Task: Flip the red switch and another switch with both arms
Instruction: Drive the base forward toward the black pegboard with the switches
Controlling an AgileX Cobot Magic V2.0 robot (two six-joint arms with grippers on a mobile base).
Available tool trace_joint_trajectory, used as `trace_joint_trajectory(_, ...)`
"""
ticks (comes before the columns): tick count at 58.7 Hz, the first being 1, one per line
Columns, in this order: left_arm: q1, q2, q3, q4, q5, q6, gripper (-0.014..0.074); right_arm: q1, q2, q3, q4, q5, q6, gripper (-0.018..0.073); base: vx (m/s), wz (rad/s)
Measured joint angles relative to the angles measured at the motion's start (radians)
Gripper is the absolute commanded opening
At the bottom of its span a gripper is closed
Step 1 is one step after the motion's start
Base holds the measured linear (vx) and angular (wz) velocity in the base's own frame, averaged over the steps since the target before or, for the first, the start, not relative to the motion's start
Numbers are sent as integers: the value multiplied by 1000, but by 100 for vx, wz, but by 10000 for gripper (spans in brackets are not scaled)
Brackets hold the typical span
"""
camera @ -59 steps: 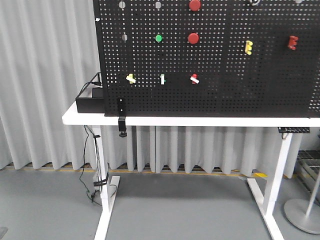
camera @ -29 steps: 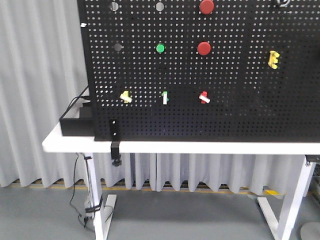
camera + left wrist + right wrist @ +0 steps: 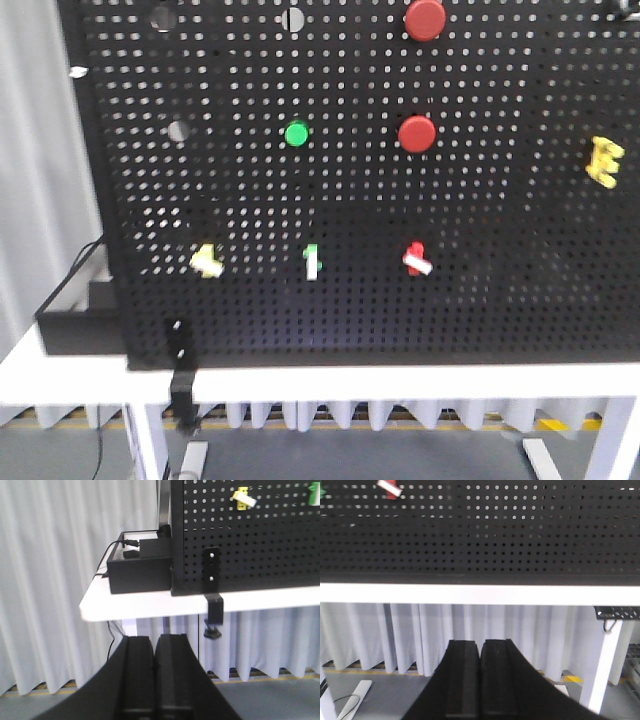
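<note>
Wrist-mounted views: left gripper [image 3: 154, 641] and right gripper [image 3: 480, 644] apparently closed.

the pegboard [image 3: 500, 300] looks matt black metal, the tabletop [image 3: 400, 382] smooth white, the curtain [image 3: 50, 555] soft cloth

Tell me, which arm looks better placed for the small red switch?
Probably the right: the red switch shows up-left of the right gripper in its wrist view; the left wrist view shows the yellow switch.
</note>
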Motion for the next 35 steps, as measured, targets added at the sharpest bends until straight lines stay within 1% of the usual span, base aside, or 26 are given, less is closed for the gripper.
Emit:
trace_joint_trajectory(17,0,0,0,0,0,0,2,0,0,0,0,0,0,-6,33,-5)
trace_joint_trajectory(35,0,0,0,0,0,0,2,0,0,0,0,0,0,-6,19,-2)
